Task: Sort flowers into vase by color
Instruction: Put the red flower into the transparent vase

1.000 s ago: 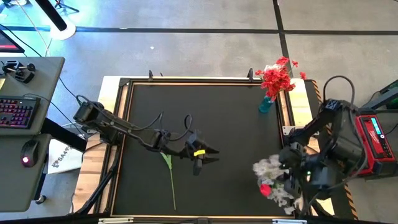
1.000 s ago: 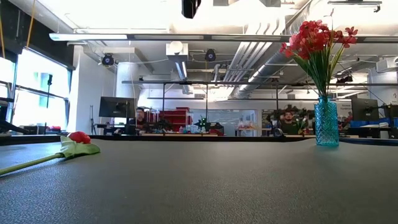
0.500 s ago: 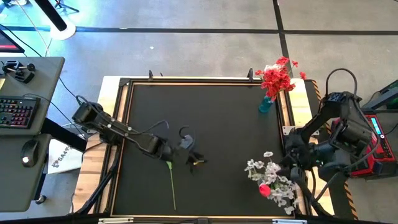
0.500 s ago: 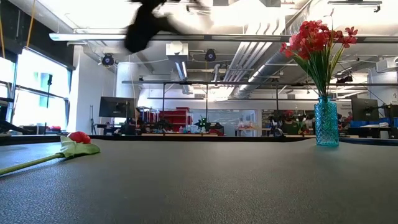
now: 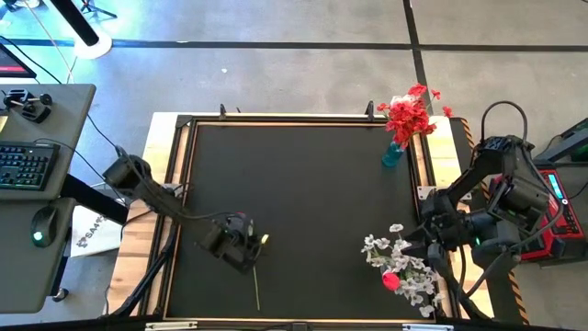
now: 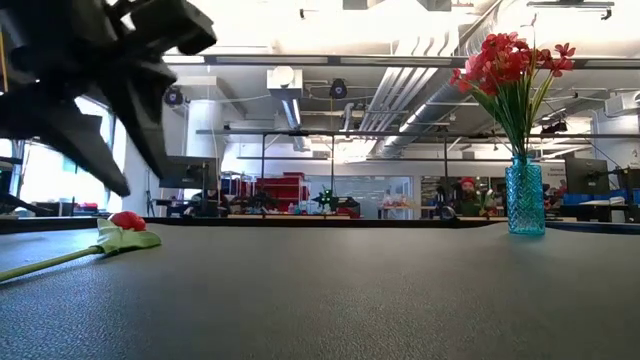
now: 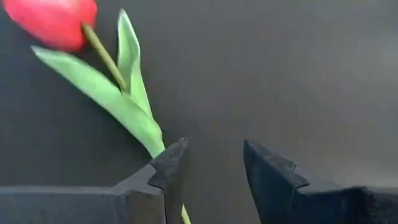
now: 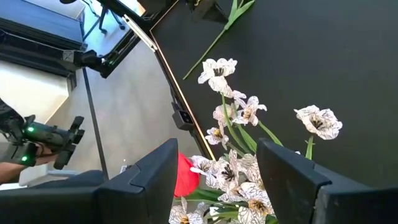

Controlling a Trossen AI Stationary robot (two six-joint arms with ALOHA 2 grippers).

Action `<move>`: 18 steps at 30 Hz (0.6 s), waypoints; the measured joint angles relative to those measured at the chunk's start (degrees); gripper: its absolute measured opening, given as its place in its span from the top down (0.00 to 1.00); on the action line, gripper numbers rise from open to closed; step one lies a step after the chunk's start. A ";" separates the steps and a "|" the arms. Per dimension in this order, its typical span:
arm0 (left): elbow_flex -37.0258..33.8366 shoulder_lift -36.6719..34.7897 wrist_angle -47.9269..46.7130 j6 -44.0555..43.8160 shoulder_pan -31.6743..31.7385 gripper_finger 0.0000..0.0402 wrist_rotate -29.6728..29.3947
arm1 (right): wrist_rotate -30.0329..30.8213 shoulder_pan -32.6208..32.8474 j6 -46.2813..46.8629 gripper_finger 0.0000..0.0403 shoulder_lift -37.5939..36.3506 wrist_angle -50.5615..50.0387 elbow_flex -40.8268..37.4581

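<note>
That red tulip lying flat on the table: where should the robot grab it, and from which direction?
Probably the thin stem just below the leaves, coming straight down from above. The red tulip lies flat on the table, so only its top is reachable. The left tool hangs open over that spot.

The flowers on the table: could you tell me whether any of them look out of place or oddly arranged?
One red tulip lies flat on the mat, alone, under the open left gripper. A bunch of white blossoms with a red bud stands upright by the right gripper. Only the red cluster stands in the blue vase.
</note>
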 joint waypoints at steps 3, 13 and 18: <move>-1.82 0.03 1.76 -1.08 -0.61 0.65 0.89 | 0.02 0.02 -0.01 0.49 0.00 0.00 0.00; -1.84 8.37 1.13 0.54 -0.51 0.65 6.22 | 0.06 -0.02 0.01 0.49 0.02 0.83 0.00; -0.65 9.34 0.25 1.17 -0.53 0.72 6.15 | 0.06 -0.02 0.01 0.49 0.04 2.14 0.00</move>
